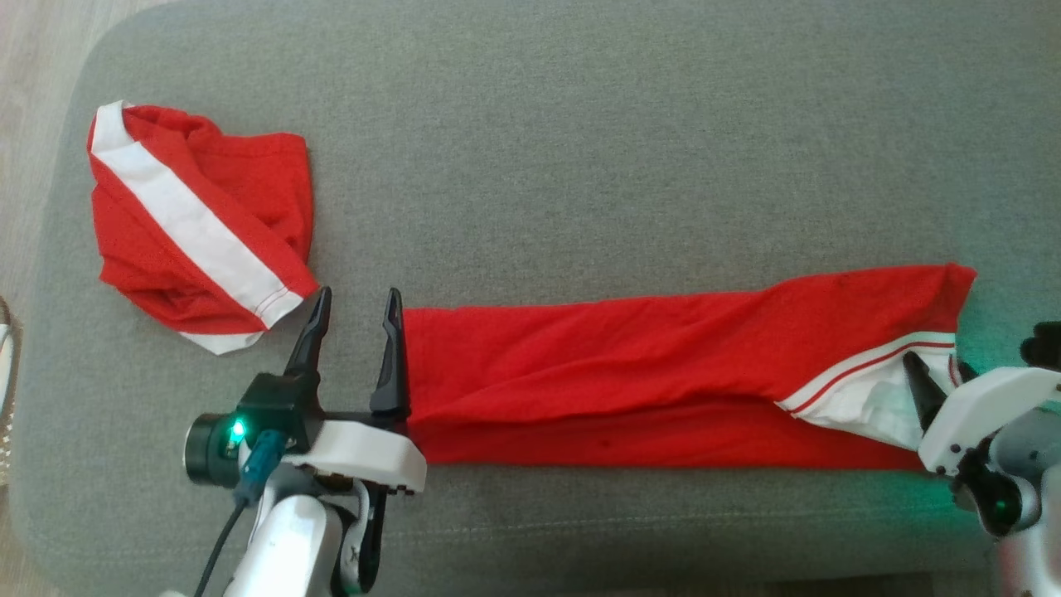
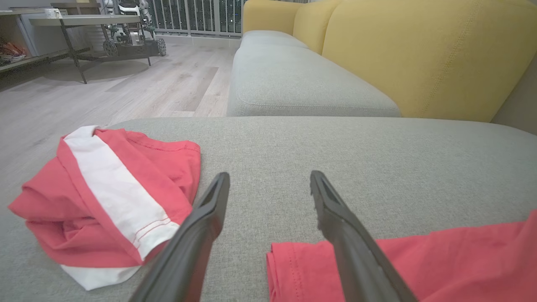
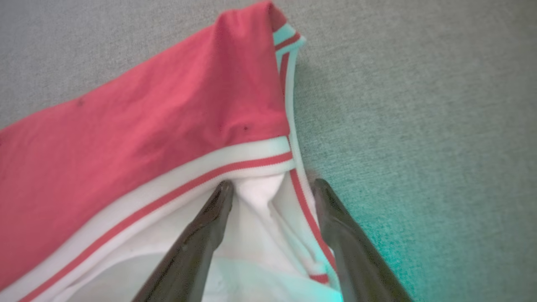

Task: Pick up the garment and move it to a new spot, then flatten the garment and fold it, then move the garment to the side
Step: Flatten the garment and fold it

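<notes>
- The garment (image 1: pixel 663 365) is red knit cloth, folded into a long narrow strip that lies flat across the near part of a grey cushion (image 1: pixel 580 124), with soft creases running along its length.
- Its right end shows a white ribbed band with thin red stripes and a white inner layer; its left end is a straight stitched hem.
- The cushion is coarse woven fabric with rounded corners and a seam along its front edge.
- A second piece of clothing (image 1: pixel 195 228), red with a broad white band, sits bunched at the cushion's far left corner, apart from the strip.
- The left claw (image 1: pixel 357 292) stands wide open and holds nothing; its right finger lies at the strip's left hem, the other over bare cushion.
- The right claw (image 3: pixel 272 183) is spread wide too, its fingers straddling the white striped band; nothing is pinched, and whether the tips touch the cloth I cannot tell.
</notes>
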You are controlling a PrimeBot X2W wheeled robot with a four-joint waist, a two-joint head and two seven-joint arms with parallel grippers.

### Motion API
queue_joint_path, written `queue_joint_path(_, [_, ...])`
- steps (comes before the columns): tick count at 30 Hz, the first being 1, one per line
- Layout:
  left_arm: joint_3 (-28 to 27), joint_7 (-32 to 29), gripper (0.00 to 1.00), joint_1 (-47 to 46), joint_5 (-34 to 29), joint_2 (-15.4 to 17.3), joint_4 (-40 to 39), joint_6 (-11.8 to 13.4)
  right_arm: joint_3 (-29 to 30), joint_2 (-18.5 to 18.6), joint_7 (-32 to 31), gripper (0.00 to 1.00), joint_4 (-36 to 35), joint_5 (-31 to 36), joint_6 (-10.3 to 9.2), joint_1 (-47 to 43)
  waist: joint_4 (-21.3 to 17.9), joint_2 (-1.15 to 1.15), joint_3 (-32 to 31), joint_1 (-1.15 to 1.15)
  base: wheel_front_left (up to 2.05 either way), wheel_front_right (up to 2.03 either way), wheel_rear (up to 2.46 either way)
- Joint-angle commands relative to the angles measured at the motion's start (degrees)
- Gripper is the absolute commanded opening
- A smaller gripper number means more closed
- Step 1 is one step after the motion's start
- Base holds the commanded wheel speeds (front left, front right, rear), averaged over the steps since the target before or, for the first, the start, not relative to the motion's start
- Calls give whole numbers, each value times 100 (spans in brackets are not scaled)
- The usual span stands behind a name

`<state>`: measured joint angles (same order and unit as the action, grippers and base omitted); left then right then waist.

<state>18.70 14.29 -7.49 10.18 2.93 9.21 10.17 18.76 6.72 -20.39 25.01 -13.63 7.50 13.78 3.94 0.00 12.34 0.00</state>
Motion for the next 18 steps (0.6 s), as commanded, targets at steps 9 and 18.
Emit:
queue_joint_path(9, [-242, 71, 100, -194, -21, -5, -189, 31, -392, 314, -28, 0, -211, -181, -1, 59, -46, 0, -124, 0, 0, 0, 0])
queue_joint_path(18, [-258, 71, 100, -125, 23, -5, -180, 2, -138, 759, -13, 0, -159, 193, -1, 252, -82, 0, -327, 0, 0, 0, 0])
